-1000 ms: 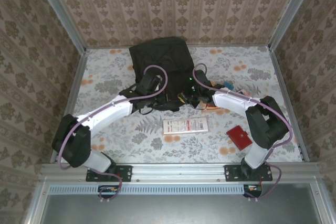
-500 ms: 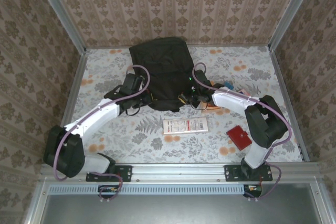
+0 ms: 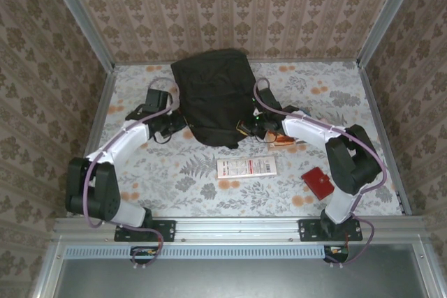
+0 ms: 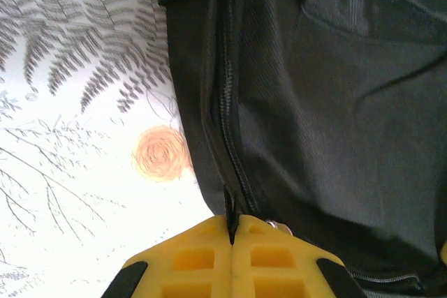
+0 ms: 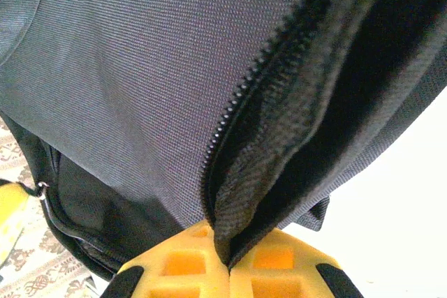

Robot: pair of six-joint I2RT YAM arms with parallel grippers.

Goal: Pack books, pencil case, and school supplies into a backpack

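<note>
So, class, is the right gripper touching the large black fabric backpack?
Touching: the right wrist view shows the right gripper shut on the black backpack beside its zip.

Bits that are hard to see
The right arm (image 3: 307, 130) covers most of the orange book (image 3: 288, 142). The words on the white booklet (image 3: 246, 167) are too small to read. In the left wrist view the backpack (image 4: 335, 102) runs off the edges.

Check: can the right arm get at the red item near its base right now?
Probably not yet: the right claw is shut on the backpack at its zip edge and must let go first. The red item itself lies uncovered.
</note>
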